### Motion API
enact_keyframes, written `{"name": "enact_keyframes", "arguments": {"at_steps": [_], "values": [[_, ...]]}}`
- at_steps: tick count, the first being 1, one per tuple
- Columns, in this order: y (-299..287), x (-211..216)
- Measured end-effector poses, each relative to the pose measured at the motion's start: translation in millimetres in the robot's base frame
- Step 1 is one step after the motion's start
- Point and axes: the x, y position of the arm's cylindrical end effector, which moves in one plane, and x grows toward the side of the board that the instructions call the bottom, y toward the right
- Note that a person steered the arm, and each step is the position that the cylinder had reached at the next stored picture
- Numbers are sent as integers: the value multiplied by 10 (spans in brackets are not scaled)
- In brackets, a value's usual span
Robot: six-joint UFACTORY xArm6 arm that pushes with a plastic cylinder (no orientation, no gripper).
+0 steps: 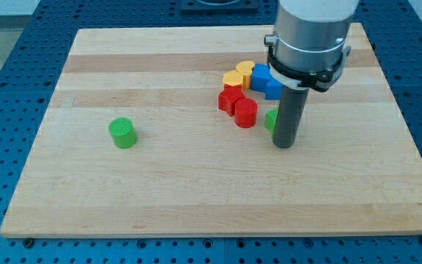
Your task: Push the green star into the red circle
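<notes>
On the right half of the pale wooden bench (196,183), the arm's straight dark rod stands upright, and its tip (284,146) rests on the wood just below a cluster of coloured blocks. There is no claw on this arm, so nothing opens, closes or grips; the rod can only shove.

The green star-shaped block (269,120) is mostly hidden behind the rod. Only a sliver of green shows at the rod's left edge, so its star outline cannot really be made out. It sits touching or almost touching the rod, on the side toward the view's top and slightly toward the left.

The red round block (245,112) lies just beside that sliver, further to the view's left and a little higher. A narrow gap of bare wood separates the two. So tip, star and circle do not fall in one line: the tip is below the star in the view, and the circle is to the star's left.

That is what matters: the rod must first go round to the star's right side, then push toward the view's left to carry the star into the circle.

Behind the circle sit a red star-like block (229,97), two yellow blocks (239,74) and two blue blocks (266,79). A green cylinder (122,133) stands well apart at the left.
</notes>
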Motion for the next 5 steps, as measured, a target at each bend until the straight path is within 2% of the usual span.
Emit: {"name": "enact_keyframes", "arguments": {"at_steps": [3,5], "values": [[332,-180],[224,-200]]}}
